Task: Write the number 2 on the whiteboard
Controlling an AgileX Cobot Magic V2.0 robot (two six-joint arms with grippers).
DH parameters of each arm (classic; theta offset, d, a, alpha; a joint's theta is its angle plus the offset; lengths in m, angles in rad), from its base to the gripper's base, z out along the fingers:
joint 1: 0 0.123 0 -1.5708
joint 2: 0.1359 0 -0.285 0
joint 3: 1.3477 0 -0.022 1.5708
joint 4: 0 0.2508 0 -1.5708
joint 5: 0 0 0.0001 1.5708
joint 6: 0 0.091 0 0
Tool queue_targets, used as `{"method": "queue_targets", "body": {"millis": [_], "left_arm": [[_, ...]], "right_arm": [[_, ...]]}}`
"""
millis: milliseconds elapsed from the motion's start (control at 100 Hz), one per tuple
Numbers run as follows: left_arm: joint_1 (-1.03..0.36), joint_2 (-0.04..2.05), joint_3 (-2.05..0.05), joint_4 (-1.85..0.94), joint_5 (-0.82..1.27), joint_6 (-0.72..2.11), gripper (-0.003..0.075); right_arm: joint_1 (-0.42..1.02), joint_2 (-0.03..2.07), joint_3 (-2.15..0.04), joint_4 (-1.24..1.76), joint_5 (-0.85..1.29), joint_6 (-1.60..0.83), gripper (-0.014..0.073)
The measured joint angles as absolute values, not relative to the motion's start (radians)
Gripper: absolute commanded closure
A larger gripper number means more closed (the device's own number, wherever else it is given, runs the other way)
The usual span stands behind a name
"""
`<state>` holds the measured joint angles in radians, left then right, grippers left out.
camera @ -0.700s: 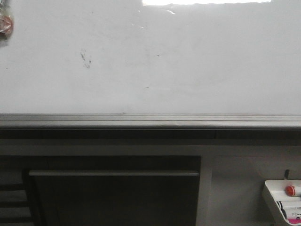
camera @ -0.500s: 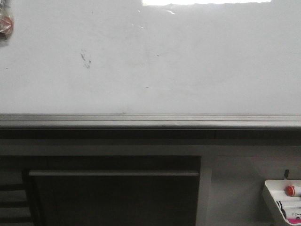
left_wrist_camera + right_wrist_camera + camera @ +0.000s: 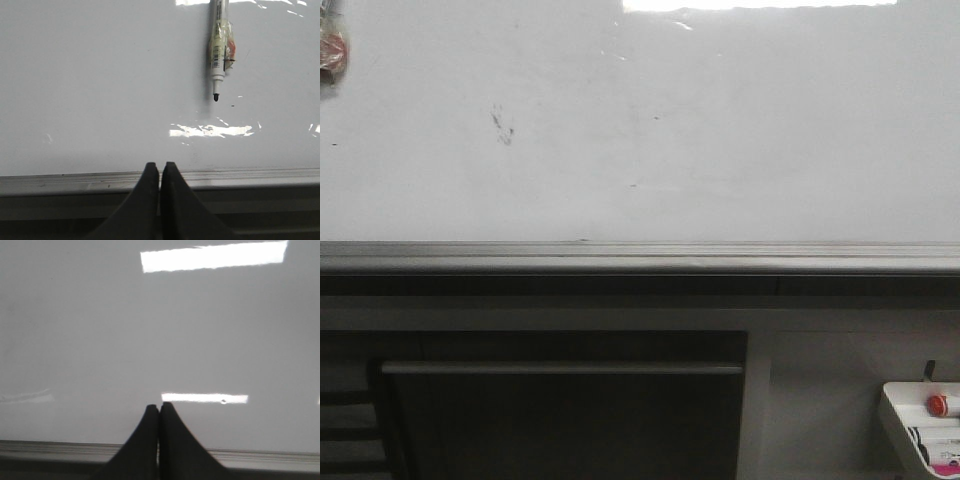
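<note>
Nothing altered over the last fraction of a second on the large glossy white whiteboard (image 3: pixel 740 120): same bare surface, same small faint dark smudge (image 3: pixel 502 125) toward the upper left, same grey metal bottom rail (image 3: pixel 640 255) along the lower edge. Hence no number 2 anywhere yet, not one stroke of it; judged from that, still at the very start of the task, with the pen not yet in hand. Fills the whole upper half of the front view, upright, long axis running side to side along the rail. Seen from the left wrist, a slim white marker pen with a clear wrap and a label (image 3: pixel 218 50) lying flat against the board, uncapped, black tip toward the rail, long axis square to that rail, well apart from the lower edge. Left gripper (image 3: pixel 160 167) low by the rail, jaws pressed together on nothing. Right gripper (image 3: pixel 159 410) likewise near the lower edge, jaws closed tight and empty. Below the board, by the lower right corner of the front view, a small white tray (image 3: pixel 898 420) with a red-capped item (image 3: pixel 937 404), untouched. Probably next: parting the left jaws and reaching for the pen, since neither arm has anything to write with.
</note>
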<state>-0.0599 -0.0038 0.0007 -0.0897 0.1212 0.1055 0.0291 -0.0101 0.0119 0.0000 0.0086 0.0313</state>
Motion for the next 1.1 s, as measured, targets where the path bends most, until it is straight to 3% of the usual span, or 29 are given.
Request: {"method": "queue_targets", "body": {"millis": [340, 500, 810, 1100], "left_arm": [[-0.06, -0.004, -0.003, -0.12, -0.011, 0.105, 0.0738], [-0.06, -0.004, -0.111, -0.126, 0.0, 0.105, 0.0738], [-0.06, 0.158, -0.506, -0.062, 0.301, 0.105, 0.0738], [-0.06, 0.391, -0.655, -0.028, 0.551, 0.105, 0.0738]], "right_arm": [[0.029, -0.01, 0.008, 0.021, -0.065, 0.031, 0.0666], [0.029, -0.01, -0.12, 0.054, 0.066, 0.031, 0.0666], [0.029, 0.119, -0.502, 0.061, 0.426, 0.025, 0.0666], [0.029, 0.381, -0.635, 0.061, 0.631, 0.012, 0.0666]]}}
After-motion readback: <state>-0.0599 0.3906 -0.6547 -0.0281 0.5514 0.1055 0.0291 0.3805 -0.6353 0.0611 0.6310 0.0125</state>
